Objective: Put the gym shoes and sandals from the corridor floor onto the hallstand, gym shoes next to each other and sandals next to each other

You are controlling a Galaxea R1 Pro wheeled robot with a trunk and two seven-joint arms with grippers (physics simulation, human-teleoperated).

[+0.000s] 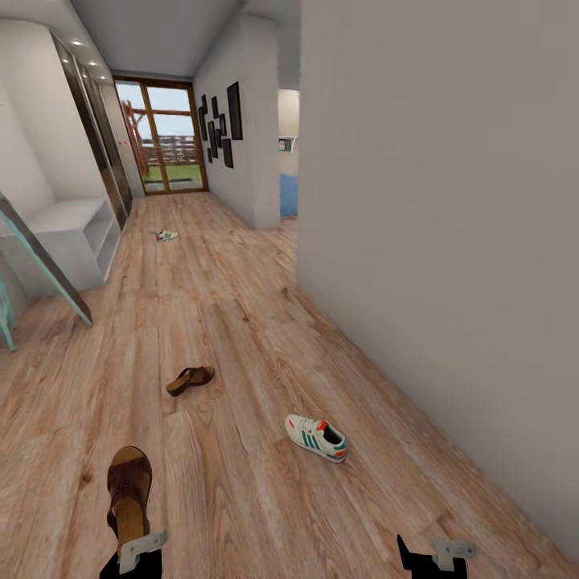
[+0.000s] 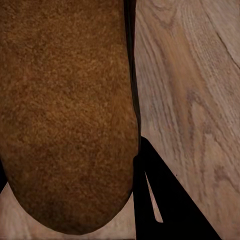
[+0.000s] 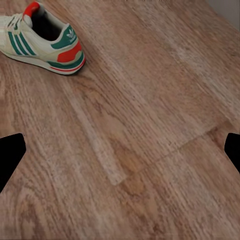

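One light, stiff-soled sandal [image 1: 129, 489] was held off the corridor floor [image 1: 241, 322] in the left gripper [image 1: 133, 555], whose spread I couldn't tell; its heel edge looked the best hold.

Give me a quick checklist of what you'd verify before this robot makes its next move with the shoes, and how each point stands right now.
1. Sandal at the left gripper: near sandal is held in it; firm grip: cannot tell.
2. Right gripper free: ok, fingers apart over bare floor.
3. Second sandal located: ok, lying ahead on the floor.
4. Both gym shoes located: ok, near sneaker and far sneaker.
5. Any shoes on a rack: not ok, three are on the floor and one is in the left gripper.
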